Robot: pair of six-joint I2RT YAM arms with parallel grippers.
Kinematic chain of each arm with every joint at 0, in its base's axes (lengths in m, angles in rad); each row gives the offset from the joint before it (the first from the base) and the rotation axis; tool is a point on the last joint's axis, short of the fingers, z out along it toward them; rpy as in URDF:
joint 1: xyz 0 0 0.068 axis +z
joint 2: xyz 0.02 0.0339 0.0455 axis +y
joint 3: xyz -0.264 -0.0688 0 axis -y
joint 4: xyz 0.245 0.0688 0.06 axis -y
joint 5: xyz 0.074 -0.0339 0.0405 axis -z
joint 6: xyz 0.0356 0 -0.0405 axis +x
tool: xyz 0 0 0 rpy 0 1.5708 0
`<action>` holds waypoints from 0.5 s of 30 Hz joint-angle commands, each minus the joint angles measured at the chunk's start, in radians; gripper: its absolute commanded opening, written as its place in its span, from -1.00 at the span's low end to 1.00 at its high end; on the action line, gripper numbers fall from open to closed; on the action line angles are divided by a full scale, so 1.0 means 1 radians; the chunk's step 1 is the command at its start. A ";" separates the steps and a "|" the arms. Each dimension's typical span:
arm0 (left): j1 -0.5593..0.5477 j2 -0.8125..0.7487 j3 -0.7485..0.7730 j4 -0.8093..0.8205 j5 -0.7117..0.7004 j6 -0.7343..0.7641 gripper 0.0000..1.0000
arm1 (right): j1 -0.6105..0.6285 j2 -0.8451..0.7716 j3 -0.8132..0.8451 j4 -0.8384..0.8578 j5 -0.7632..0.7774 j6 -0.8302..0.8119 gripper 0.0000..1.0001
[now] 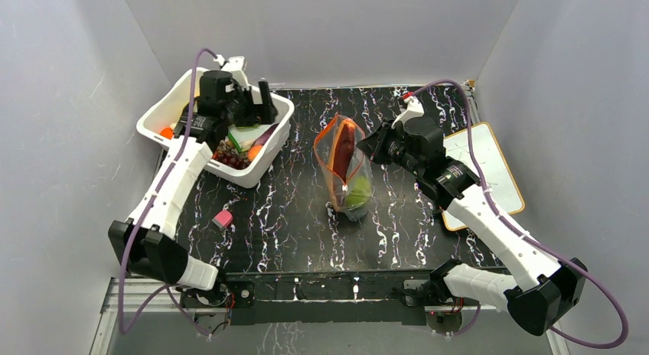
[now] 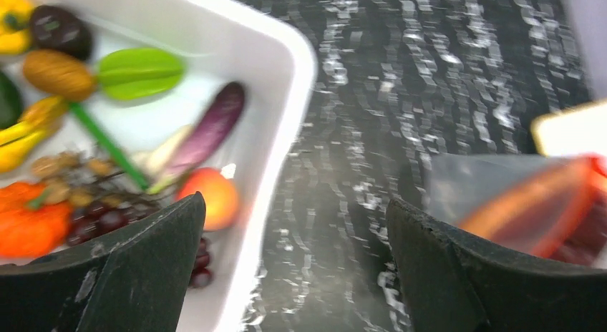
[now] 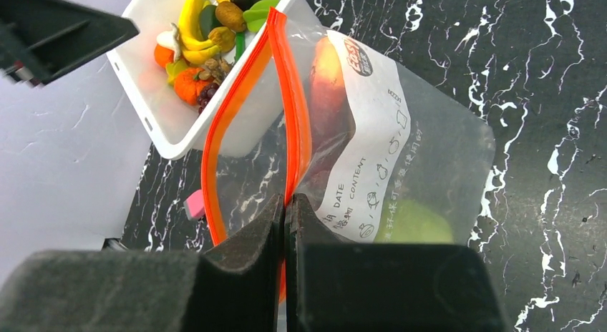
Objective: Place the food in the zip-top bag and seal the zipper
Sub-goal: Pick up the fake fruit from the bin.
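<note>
The clear zip-top bag [image 1: 346, 171] stands mid-table with its mouth open. Its red-orange zipper [image 3: 290, 110] is split into two strips. Inside are a dark red piece [image 3: 326, 96] and a pale-green cabbage [image 3: 411, 221]. My right gripper [image 3: 286, 203] is shut on one zipper strip at the mouth's right side and shows in the top view [image 1: 367, 144]. My left gripper [image 2: 293, 203] is open and empty above the near-right rim of the white bin [image 1: 164, 114]. More food lies in the bin: a purple eggplant [image 2: 207, 132], a peach [image 2: 218, 196], a green leaf [image 2: 139, 71] and an orange pumpkin [image 2: 28, 228].
A small pink block [image 1: 223, 219] lies on the black marbled table in front of the bin. A white board with an orange edge [image 1: 490, 171] lies at the right, under my right arm. Grey walls close in both sides and the back.
</note>
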 commanded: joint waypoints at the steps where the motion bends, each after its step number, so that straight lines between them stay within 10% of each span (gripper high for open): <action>1: 0.139 0.048 0.019 -0.061 -0.076 0.041 0.86 | -0.004 -0.030 -0.003 0.106 -0.025 -0.018 -1.00; 15: 0.369 0.237 0.061 0.049 -0.081 0.004 0.46 | -0.003 -0.031 0.012 0.134 0.000 -0.031 -1.00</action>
